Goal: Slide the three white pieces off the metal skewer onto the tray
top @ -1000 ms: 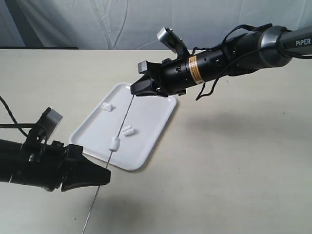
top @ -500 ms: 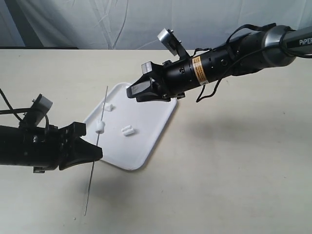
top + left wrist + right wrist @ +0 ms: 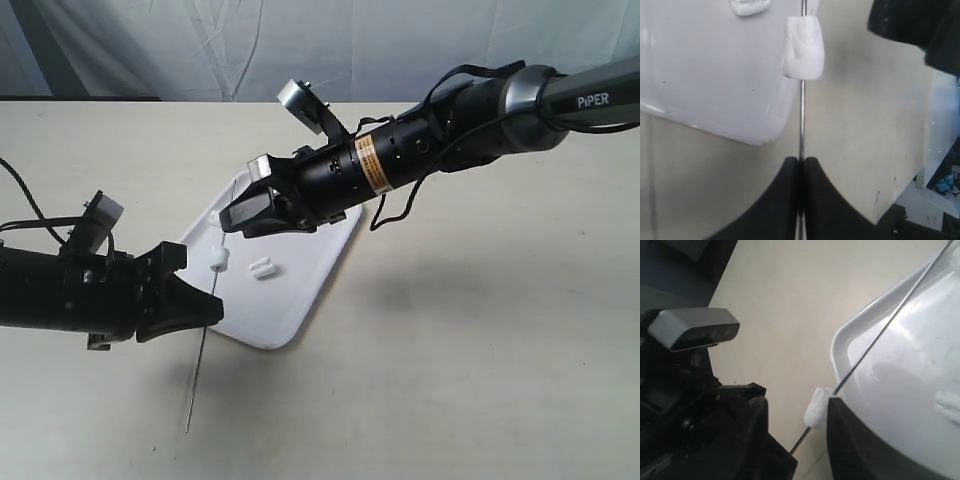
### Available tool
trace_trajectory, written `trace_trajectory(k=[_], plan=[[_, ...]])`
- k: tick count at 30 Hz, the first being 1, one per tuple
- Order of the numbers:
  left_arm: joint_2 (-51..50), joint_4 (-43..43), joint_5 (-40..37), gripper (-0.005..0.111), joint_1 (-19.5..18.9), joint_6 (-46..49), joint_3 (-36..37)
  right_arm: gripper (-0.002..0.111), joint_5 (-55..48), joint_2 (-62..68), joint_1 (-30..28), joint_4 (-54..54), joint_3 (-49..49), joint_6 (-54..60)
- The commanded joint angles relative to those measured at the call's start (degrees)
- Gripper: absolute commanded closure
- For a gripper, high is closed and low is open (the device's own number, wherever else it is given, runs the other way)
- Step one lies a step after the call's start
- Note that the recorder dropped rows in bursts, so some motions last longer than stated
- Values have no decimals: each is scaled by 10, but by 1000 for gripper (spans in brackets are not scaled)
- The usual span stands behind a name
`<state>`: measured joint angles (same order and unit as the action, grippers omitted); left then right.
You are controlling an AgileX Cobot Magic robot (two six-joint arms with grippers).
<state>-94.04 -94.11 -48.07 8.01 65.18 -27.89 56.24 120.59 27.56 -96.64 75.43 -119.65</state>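
Note:
My left gripper (image 3: 213, 311) is shut on the thin metal skewer (image 3: 203, 345), which slants up over the white tray's (image 3: 290, 290) near-left rim. One white piece (image 3: 219, 260) is threaded on the skewer just above that grip; the left wrist view shows the same piece (image 3: 802, 47) beyond the shut gripper (image 3: 801, 161). My right gripper (image 3: 232, 222) hovers open over the tray. In its wrist view this gripper (image 3: 797, 402) straddles the skewer (image 3: 880, 330), with the piece (image 3: 816, 407) against one finger. A second piece (image 3: 262, 267) lies on the tray, and a third (image 3: 214, 217) lies mostly behind the right gripper.
The tray lies on a plain beige tabletop (image 3: 480, 350) with a grey cloth backdrop behind. The skewer's lower end (image 3: 188, 425) hangs over the table in front of the left arm. The right arm's body (image 3: 430, 145) stretches across above the tray's far corner.
The right gripper came off the skewer's tip, then moved left and down until it straddled the threaded piece. The left gripper swung the skewer left over the tray's edge.

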Motion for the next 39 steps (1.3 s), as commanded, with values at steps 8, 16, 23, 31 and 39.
trace_trajectory(k=[8,16,23,31,39], plan=[[-2,-54,-77,107,-1,29,-2,70,-17,-2,5,-22,-4,-9],[-2,-58,-69,107,-1,33,-2,63,-4,2,6,17,-4,-9],[-2,-58,-61,107,-1,44,-2,74,6,35,26,59,-4,-9],[-2,-58,-53,107,-1,56,-2,74,14,42,28,63,-4,-9],[-2,-58,-40,107,-1,56,-2,74,15,42,28,63,-4,-9]])
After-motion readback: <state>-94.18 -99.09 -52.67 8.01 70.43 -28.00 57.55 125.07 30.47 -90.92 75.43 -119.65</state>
